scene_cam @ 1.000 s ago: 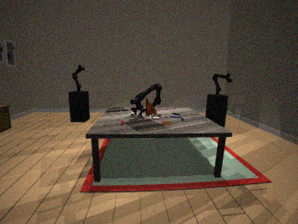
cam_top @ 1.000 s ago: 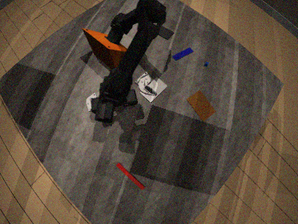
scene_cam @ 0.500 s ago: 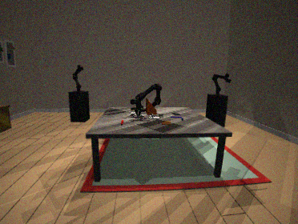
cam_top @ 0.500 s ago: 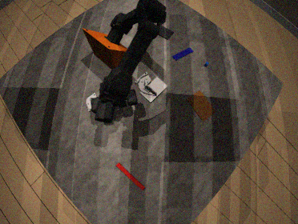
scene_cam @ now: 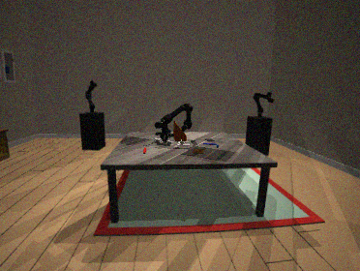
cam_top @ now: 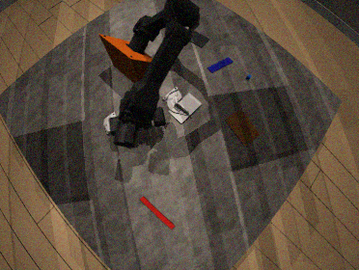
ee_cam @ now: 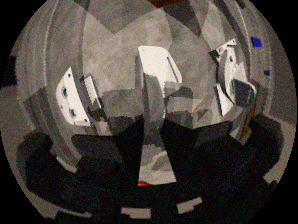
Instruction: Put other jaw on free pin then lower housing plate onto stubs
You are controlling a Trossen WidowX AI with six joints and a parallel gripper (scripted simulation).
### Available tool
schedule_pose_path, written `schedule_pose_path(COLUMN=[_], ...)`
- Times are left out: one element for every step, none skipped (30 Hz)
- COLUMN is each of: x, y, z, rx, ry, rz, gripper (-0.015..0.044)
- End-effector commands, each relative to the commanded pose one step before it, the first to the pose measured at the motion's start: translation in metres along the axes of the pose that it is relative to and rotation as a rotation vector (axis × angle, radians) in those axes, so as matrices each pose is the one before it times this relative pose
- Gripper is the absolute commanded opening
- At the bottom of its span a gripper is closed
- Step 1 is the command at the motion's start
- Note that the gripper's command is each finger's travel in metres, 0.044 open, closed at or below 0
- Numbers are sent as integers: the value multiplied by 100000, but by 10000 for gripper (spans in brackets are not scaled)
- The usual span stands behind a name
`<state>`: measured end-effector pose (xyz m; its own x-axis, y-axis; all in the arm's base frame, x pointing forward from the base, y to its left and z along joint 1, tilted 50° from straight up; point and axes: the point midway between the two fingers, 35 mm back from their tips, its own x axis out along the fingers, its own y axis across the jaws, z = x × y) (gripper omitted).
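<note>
Worktop (cam_top: 174,183) (scene_cam: 145,165), top view, read left to right. At the far left, a white plate with round holes (cam_top: 109,124) (ee_cam: 71,100) shows beside the end effector (cam_top: 143,126) (scene_cam: 165,137) (ee_cam: 156,137); a small ribbed white strip (ee_cam: 92,92) lies near it in the wrist view. An orange panel (cam_top: 126,59) (scene_cam: 179,134) stands tilted close to the black arm (cam_top: 164,63) (scene_cam: 176,112).

End effector: clamped on a slotted white piece (ee_cam: 159,67), which projects from between the black fingers in the wrist view. Whether this is the loose gear jaw cannot be told; its lower part is in shadow.

Nearer the front, a red bar (cam_top: 157,212) (scene_cam: 144,150) (ee_cam: 143,183) lies flat at a slant. Right of the end effector is the white assembly (cam_top: 190,106) (ee_cam: 230,75): a square part with a curved part beside it and a dark piece over it. It is apart from the held piece. Pins and tooth mesh are too small to resolve.

Further right: a blue bar (cam_top: 220,65) (scene_cam: 211,145) (ee_cam: 256,42), a brown rectangle (cam_top: 242,127) (scene_cam: 198,151) lying flat, and a tiny blue object (cam_top: 248,77) (ee_cam: 267,73).
</note>
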<state>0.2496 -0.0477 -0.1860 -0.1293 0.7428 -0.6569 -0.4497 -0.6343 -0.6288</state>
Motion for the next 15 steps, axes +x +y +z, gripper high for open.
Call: schedule_pose_path(x=[-695, -127, -127, -127, -128, -128, -128, -128, -128, -128, -129, -129, -129, -129, -129], y=[14, 1, 1, 1, 1, 1, 1, 1, 1, 1, 1, 1, 1, 1, 1], z=[-198, 0, 1, 1, 2, 2, 3, 3, 4, 5, 5, 6, 6, 7, 8], rx=[-534, 2, 1, 1, 1, 1, 1, 1, 1, 1, 1, 0, 0, 0, 0], ry=[712, 2, 2, 2, 1, 1, 1, 0, 0, 0, -1, -1, -1, -2, -2], rz=[-2, 6, 6, 5, 5, 5, 4, 4, 4, 3, 3, 3, 2, 2, 1], gripper=[37, 37, 37, 37, 37, 37, 37, 37, 37, 37, 37, 37, 37, 37, 37])
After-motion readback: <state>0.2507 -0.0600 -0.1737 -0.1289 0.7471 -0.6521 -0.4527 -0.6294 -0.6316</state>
